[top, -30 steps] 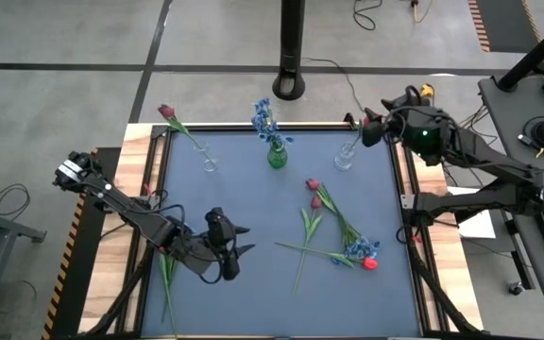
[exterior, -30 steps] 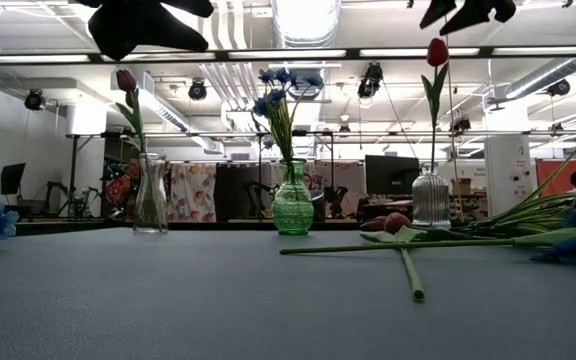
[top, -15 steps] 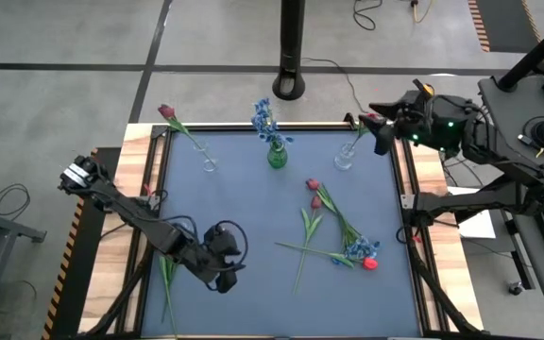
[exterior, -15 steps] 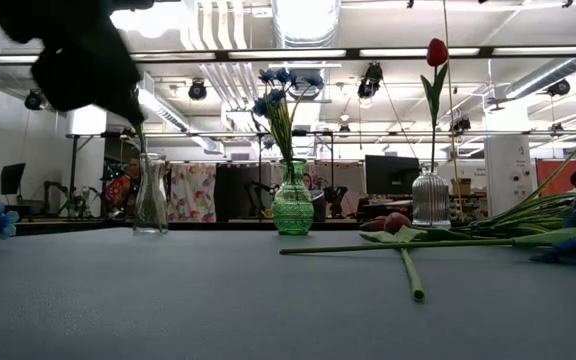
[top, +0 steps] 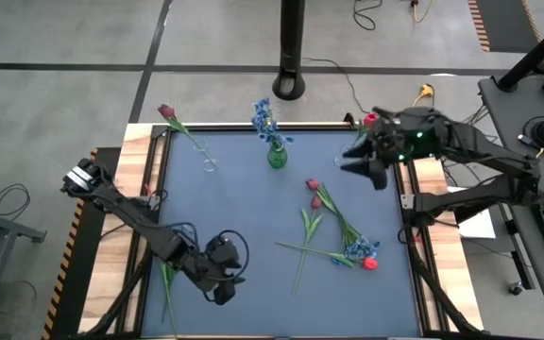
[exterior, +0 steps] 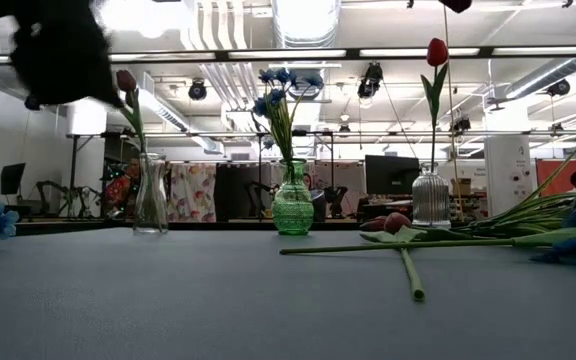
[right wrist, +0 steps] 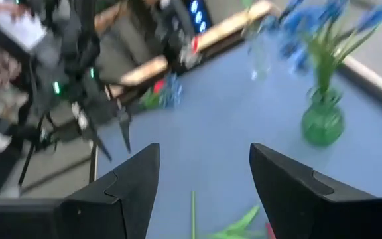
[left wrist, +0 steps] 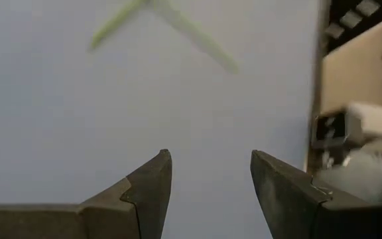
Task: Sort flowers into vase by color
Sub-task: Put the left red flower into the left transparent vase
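Blue-topped bench (top: 253,208): three vases along the far edge, one colour each. Unsorted flowers (top: 333,231) lie crossed at right-centre, awaiting pickup. Right gripper (top: 355,165) hovers beside the red-tulip vase, fingers wide, empty; left gripper (top: 223,283) near front, parted, empty.

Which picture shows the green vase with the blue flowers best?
The low view: the green vase stands side-on, sharp, with blue flowers upright in it. The high view shows it tiny from above, the right wrist view shows it blurred, and the left wrist view misses it.
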`<action>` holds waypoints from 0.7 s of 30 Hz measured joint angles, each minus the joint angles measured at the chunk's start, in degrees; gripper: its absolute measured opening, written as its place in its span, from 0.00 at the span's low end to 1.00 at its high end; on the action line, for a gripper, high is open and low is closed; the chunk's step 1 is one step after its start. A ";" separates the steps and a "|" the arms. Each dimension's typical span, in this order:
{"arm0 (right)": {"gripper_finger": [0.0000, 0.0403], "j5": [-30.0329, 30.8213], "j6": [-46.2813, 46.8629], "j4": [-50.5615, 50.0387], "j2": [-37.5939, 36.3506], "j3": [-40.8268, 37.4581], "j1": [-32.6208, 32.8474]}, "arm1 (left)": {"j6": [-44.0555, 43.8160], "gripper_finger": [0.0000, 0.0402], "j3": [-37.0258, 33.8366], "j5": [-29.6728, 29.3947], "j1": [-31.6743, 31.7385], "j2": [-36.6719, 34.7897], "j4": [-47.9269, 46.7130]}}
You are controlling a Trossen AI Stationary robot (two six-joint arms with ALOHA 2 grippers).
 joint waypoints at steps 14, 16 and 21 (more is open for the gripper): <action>0.56 1.87 9.28 -10.07 2.55 0.17 15.87 | 18.45 0.47 11.95 -12.91 6.68 17.71 17.09; 0.56 4.03 11.17 -12.26 2.49 0.17 17.73 | 17.23 0.47 14.44 -12.10 9.20 20.81 16.95; 0.56 7.86 13.37 -15.70 2.47 0.15 21.29 | 16.42 0.47 21.11 -10.40 15.03 26.96 16.70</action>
